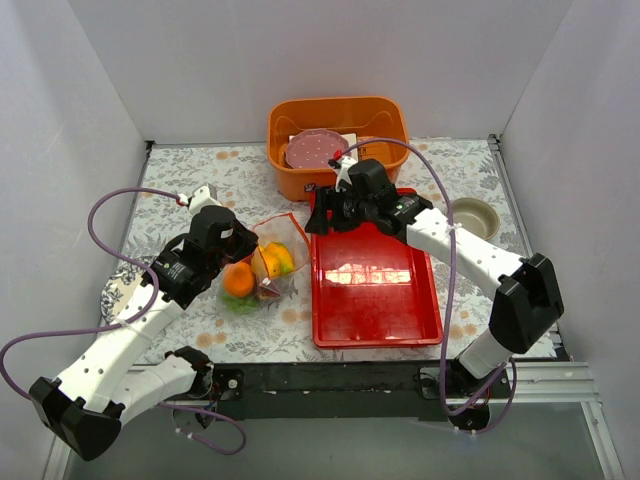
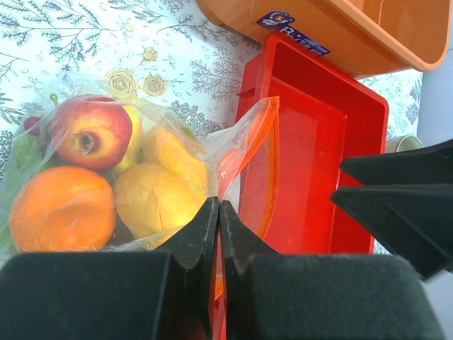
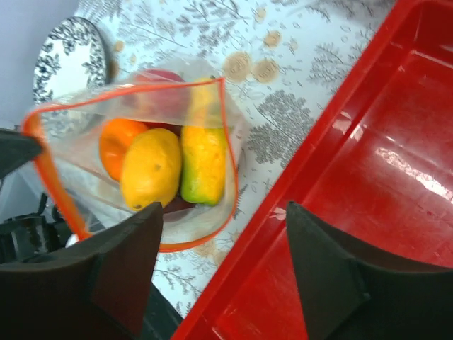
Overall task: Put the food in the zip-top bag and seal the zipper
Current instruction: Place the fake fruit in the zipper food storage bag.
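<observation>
The clear zip-top bag (image 1: 272, 240) lies left of the red tray with its mouth open. The food (image 1: 240, 279) is inside it: an orange (image 2: 60, 209), a red apple (image 2: 92, 131) and yellow mangoes (image 3: 151, 166). My left gripper (image 2: 218, 207) is shut on the bag's orange-red zipper (image 2: 274, 124) at the mouth edge. In the top view it (image 1: 238, 246) sits at the bag's left side. My right gripper (image 3: 223, 234) is open and empty, over the tray's left rim beside the bag's mouth (image 3: 223, 127). In the top view it (image 1: 320, 212) is at the tray's far left corner.
A red tray (image 1: 375, 320) lies mid-table, right of the bag. An orange bin (image 1: 285, 180) behind it holds a pink plate (image 1: 315, 150). A beige bowl (image 1: 476, 216) stands at the right. A patterned plate (image 1: 118, 292) lies left, partly under my left arm.
</observation>
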You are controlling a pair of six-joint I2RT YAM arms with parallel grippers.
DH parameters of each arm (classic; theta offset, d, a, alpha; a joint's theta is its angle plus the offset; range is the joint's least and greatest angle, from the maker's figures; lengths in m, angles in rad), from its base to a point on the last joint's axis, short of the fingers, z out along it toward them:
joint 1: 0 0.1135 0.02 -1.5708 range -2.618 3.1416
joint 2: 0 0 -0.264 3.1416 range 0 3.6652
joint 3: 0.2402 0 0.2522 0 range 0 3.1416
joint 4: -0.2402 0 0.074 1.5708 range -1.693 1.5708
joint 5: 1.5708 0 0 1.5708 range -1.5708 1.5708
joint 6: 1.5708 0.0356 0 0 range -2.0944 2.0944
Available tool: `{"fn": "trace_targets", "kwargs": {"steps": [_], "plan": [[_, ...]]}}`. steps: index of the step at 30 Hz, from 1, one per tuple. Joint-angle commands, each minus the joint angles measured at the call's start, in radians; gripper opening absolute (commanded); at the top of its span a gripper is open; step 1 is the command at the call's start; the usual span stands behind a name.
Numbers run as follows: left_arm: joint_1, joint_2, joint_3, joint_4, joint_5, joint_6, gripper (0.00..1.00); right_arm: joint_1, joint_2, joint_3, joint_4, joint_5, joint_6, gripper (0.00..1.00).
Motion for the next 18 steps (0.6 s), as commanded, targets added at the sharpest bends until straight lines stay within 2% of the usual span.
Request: {"fn": "trace_targets", "kwargs": {"steps": [1,8,12,18], "plan": [[0.006,-0.006,0.014,0.006,-0.01,0.002,0.01,-0.019,0.058,-0.039,0.012,-0.083,0.029,0.72],[0.006,-0.004,0.012,0.005,-0.006,0.004,0.01,-0.019,0.112,-0.068,0.113,-0.23,0.059,0.68],[0.006,-0.001,0.009,0.015,-0.008,0.012,0.01,-0.019,0.126,-0.077,0.119,-0.249,0.058,0.56],[0.006,0.003,-0.002,0.025,0.018,0.022,0.01,-0.019,0.141,-0.091,0.122,-0.275,0.056,0.54]]}}
